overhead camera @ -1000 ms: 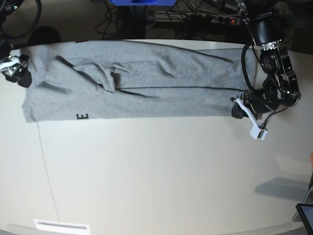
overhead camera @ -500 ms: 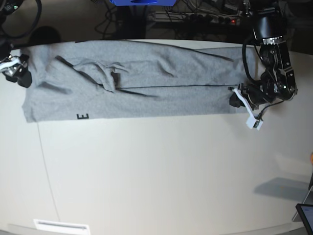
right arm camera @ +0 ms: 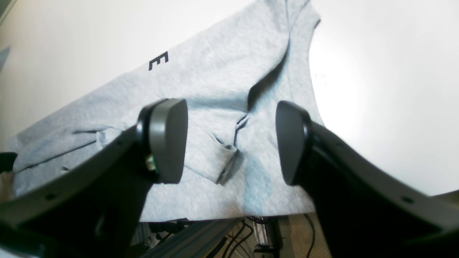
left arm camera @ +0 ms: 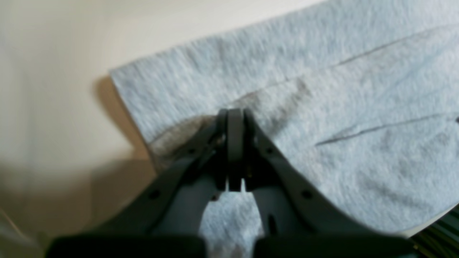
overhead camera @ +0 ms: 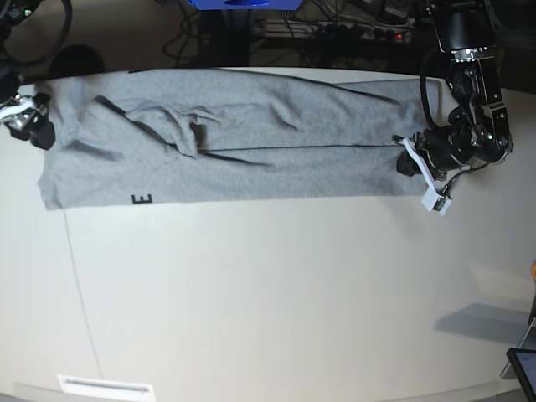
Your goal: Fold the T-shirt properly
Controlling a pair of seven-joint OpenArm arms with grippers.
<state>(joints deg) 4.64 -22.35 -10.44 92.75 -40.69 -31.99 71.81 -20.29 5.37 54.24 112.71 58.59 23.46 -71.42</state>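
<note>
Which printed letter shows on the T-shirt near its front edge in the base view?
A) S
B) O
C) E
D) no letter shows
C: a black block letter E sits on the grey T-shirt near its front left corner, and it shows in the right wrist view too.

Heather-grey T-shirt [overhead camera: 251, 142] — black letter E [overhead camera: 142, 199]; cream table [overhead camera: 276, 301]; black fingers [right arm camera: 168, 139]

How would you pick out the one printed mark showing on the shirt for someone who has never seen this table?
Start at the pale table, where the grey T-shirt lies in a long band across the far side. Follow its near edge toward the right gripper's end: a black letter E sits there, the only print showing on otherwise plain cloth.
</note>
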